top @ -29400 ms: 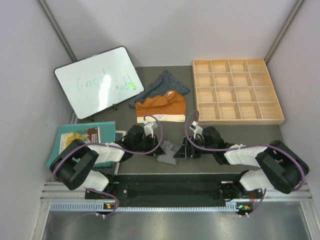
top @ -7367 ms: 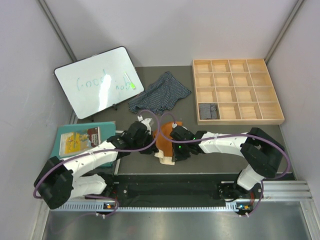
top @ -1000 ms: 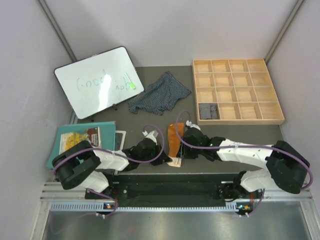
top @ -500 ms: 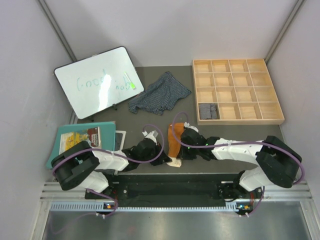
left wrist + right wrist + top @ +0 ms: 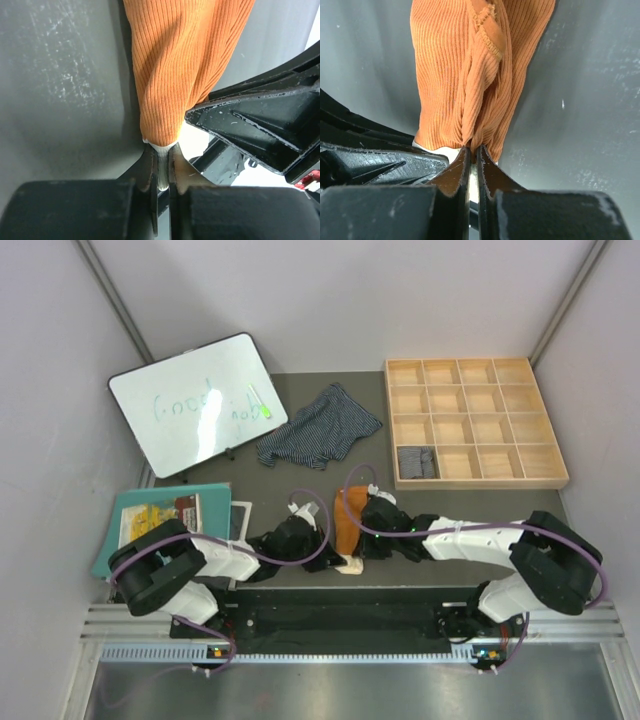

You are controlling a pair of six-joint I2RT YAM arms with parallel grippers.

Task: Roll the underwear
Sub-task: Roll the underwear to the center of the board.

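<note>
The rust-orange ribbed cloth underwear (image 5: 345,523) lies bunched into a long, narrow strip on the dark grey table (image 5: 480,512). It sits to the left of the pale wooden grid tray (image 5: 470,483) and nearer the arm bases than the tray is. Its cream waistband (image 5: 350,565) is the end of the strip farthest from the tray's back wall.

The left gripper (image 5: 161,152) comes in from the side away from the tray. Its jaws are pressed together on a thin fold of that waistband, just below the orange ribbing. The right gripper (image 5: 472,150) comes in from the tray's side. Its jaws are likewise clamped tight, pinching the lower edge of the orange cloth where it meets the waistband. The two claws stand very close at the same end of the strip, each showing in the other's wrist view, though whether they touch cannot be told.

A grey pinstriped cloth roll (image 5: 415,460) sits in the tray's near-left corner compartment. The dark navy white-striped underwear (image 5: 320,428) lies spread and rumpled on the table left of the tray, level with its middle row and well apart from both claws. A white rectangular whiteboard (image 5: 195,400) with faint writing leans farther left of the tray. A teal mat (image 5: 215,498) lies left of the tray as well, beside the left arm.
</note>
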